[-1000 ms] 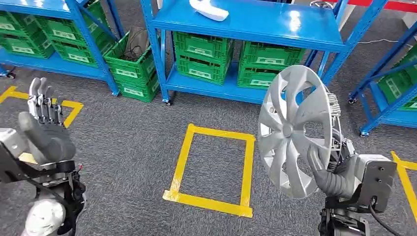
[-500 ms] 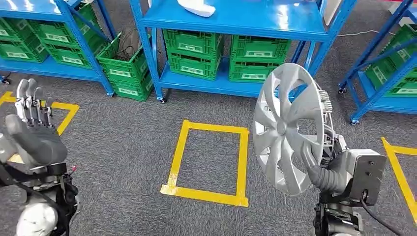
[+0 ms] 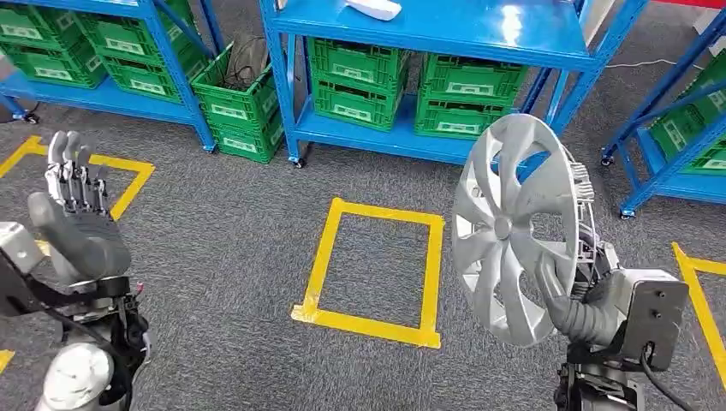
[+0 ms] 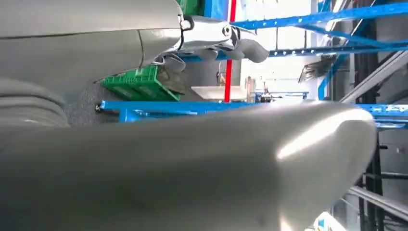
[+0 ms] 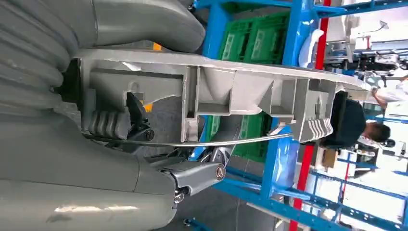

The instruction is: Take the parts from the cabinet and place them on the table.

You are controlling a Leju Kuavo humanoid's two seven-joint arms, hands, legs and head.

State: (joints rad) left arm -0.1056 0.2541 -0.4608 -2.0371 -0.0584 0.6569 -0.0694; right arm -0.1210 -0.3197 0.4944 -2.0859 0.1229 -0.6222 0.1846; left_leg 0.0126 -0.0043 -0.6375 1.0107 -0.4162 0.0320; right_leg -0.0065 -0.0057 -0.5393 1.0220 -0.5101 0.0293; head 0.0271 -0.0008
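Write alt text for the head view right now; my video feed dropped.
The robot's right hand grips a silver plastic wheel cover upright by its lower rim, while the left hand is raised, holding nothing. Ahead, a yellow tape rectangle marks the grey carpet before blue metal shelving stacked with green plastic crates.

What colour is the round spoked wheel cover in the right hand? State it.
Silver-grey. The round spoked wheel cover, held by the right hand, shows best in the head view.

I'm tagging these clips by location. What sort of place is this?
Probably a warehouse or parts storeroom: blue metal shelving stocked with green crates, and yellow tape squares on grey carpet.
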